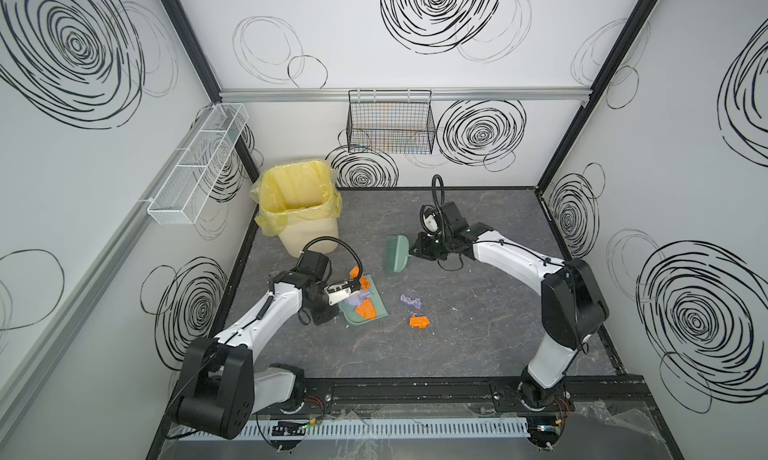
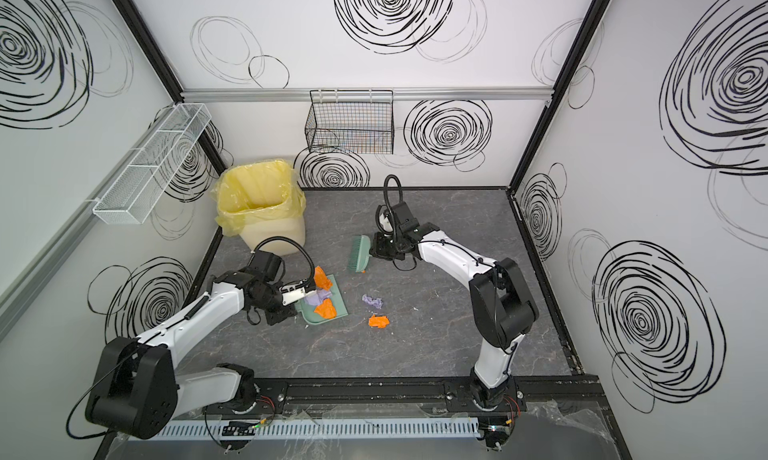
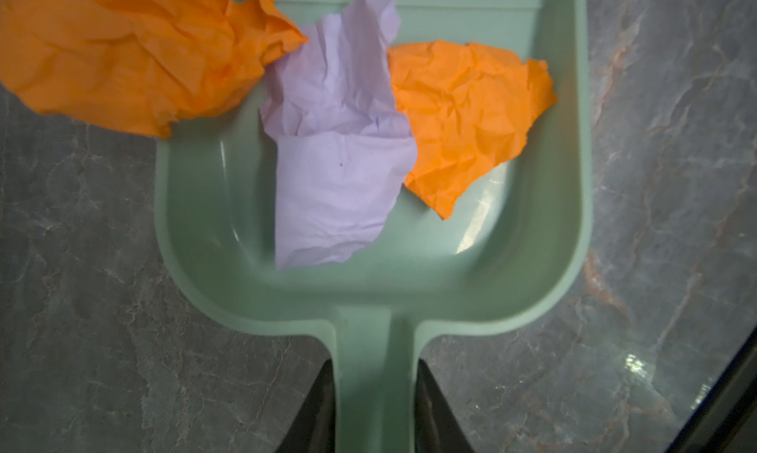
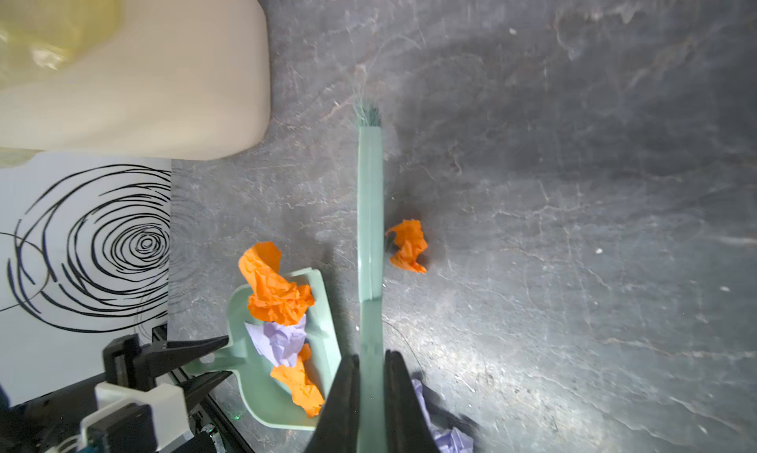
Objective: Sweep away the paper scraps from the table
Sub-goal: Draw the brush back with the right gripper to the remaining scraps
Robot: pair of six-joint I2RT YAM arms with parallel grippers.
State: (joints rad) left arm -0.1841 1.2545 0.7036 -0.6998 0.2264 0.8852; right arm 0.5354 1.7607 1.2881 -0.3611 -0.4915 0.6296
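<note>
Left tool (image 3: 375, 365) grips dustpan (image 3: 205, 225) holding orange, lavender paper scraps (image 3: 340, 164).

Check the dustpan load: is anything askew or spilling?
One orange scrap hangs over the dustpan's side wall, partly outside the pan; it may drop when lifted. A lavender scrap and a second orange scrap lie loose on the table.

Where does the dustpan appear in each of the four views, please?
A top view: dustpan left of centre on the table.
A top view: same place.
Left wrist: fills the middle, handle in the left gripper.
Right wrist: beside the brush, on the gripper's side.
Shared landmark: the purple scrap in the pan.
</note>
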